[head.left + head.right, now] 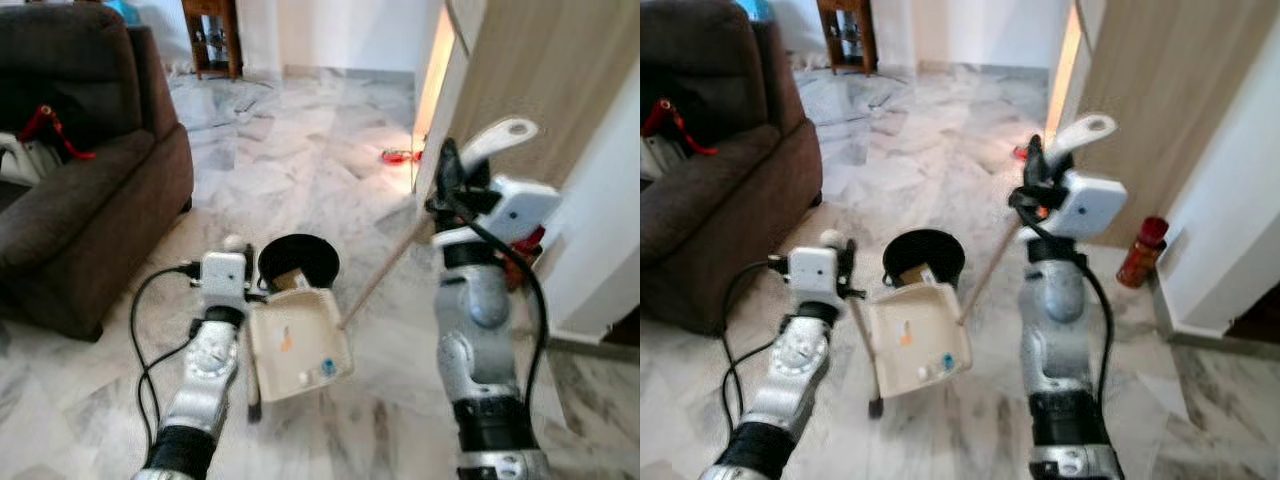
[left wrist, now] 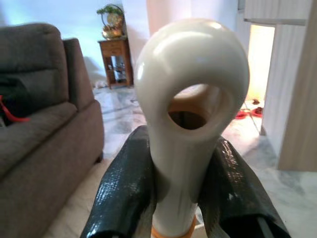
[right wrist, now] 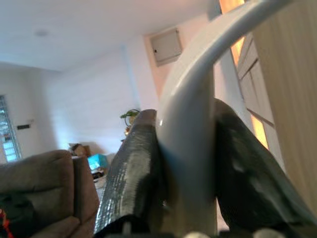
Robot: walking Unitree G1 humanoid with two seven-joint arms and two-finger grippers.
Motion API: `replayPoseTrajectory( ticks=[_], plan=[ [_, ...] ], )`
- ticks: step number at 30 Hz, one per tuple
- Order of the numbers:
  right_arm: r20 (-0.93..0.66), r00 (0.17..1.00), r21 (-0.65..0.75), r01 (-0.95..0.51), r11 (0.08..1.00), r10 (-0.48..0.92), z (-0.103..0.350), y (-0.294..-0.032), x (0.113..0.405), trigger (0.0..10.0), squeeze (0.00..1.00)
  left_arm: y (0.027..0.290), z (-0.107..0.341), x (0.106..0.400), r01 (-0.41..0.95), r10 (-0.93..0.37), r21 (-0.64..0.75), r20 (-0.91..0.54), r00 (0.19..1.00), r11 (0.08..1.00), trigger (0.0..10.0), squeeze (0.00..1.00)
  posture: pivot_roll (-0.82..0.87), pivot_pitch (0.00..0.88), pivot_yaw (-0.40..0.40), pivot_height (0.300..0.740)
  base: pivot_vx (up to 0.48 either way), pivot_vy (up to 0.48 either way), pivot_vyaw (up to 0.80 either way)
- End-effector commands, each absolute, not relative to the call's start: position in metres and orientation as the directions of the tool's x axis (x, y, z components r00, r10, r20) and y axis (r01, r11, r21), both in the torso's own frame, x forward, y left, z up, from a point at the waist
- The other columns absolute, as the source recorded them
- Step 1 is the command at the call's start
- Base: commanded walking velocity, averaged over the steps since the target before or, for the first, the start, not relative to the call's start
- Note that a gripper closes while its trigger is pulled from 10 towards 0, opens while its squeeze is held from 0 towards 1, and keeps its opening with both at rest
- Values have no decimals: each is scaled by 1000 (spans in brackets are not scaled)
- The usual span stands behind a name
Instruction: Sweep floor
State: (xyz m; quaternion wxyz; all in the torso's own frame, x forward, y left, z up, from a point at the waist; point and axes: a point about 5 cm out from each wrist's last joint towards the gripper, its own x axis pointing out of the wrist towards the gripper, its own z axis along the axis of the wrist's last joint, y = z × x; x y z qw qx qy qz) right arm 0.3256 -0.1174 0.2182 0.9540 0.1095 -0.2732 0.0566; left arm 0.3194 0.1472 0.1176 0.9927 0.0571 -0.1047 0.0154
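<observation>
Cream dustpan [image 1: 298,343] hiding broom head

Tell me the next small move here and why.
Probably tip the dustpan further over the black bin. The right gripper holds its handle, bits lie in the pan, and its far edge sits at the bin's rim; the left gripper holds the broom handle.

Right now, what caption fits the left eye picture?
Right end effector tips a cream dustpan beside a black bin; left end effector grips a broom handle.
</observation>
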Motion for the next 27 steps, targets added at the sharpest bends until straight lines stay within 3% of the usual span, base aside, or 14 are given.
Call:
replayPoseTrajectory(
  ticks=[1, 7, 27],
  plan=[
    [593, 805, 210, -184, 960, 24, 233, -120, 322, 10000, 0, 136, 132, 322, -19, -7, 94, 276, 961, 995, 10000, 0, 78, 0, 27, 740, 439, 0, 594],
    [592, 805, 211, -186, 960, 26, 233, -119, 322, 10000, 0, 136, 132, 321, -18, -9, 93, 276, 961, 996, 10000, 0, 78, 0, 28, 740, 439, 0, 591],
    [582, 813, 231, -191, 954, 22, 232, -119, 323, 10000, 0, 136, 132, 321, -21, -5, 92, 275, 961, 996, 10000, 0, 83, 0, 26, 740, 406, 0, 0]
  ],
)
